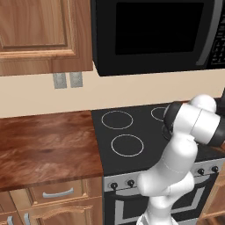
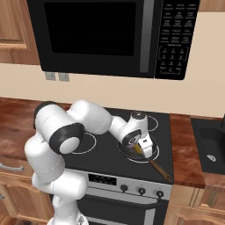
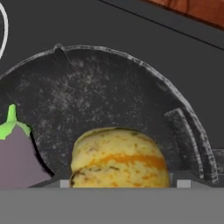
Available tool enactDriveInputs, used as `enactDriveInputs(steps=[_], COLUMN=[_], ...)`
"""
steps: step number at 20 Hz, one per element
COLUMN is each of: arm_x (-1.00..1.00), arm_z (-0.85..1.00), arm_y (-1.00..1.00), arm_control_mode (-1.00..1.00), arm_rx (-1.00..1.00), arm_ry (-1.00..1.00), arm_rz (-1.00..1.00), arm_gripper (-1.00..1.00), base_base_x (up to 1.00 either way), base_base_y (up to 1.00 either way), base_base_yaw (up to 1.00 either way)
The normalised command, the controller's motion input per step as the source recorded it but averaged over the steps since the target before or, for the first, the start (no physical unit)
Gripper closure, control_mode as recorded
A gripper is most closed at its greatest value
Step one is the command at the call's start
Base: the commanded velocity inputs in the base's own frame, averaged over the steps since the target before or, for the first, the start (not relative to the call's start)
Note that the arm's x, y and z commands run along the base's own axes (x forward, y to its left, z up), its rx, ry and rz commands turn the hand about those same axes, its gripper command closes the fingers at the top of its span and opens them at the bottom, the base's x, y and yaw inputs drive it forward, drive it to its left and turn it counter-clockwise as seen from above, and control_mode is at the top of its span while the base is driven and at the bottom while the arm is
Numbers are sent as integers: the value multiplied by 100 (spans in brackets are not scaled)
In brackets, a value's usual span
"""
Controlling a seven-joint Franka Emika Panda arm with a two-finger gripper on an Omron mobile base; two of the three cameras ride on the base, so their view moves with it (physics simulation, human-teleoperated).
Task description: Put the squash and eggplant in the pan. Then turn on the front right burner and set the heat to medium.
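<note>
In the hand view I start at the left edge, where the eggplant (image 3: 15,155) lies low in the frame on the pan (image 3: 109,92) floor, green stem cap pointing up, so I judge that half of the loading done. Just to its right, at bottom centre, the squash (image 3: 120,159) sits huge and close between my fingers, its mottled yellow-orange skin directly over the pan's dark floor. I cannot tell whether it rests on the floor or hangs a little above it. My jaws stand fairly wide on either side of it, and I cannot tell whether they are clamped on it or have let it go.

In the right base view, the gripper (image 2: 141,148) sits right of centre, low over the pan (image 2: 132,154) on the front right burner (image 2: 152,158), a sliver of yellow showing between the fingers. I hold it that low so the round squash cannot roll off. The pan's handle (image 2: 159,169) runs toward the lower right. The knobs (image 2: 141,190) along the bottom wait untouched
</note>
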Motion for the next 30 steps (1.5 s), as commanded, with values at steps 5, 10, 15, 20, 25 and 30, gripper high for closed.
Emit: enactDriveInputs(steps=[5,10,15,20,25,30], arm_x=[10,1,0,-14,-26,-54], arm_z=[-7,0,0,24,39,44], arm_y=[0,0,0,0,0,-9], arm_control_mode=[-100,-100,-100,-100,-100,-100], arm_rx=[0,0,0,0,0,0], arm_ry=[7,2,-5,-22,-20,-16], arm_rz=[0,0,0,0,3,4], arm_gripper=[-100,-100,-100,-100,-100,-100], base_base_x=[0,0,0,0,0,0], base_base_y=[0,0,0,0,0,0], base_base_yaw=[0,0,0,0,0,0])
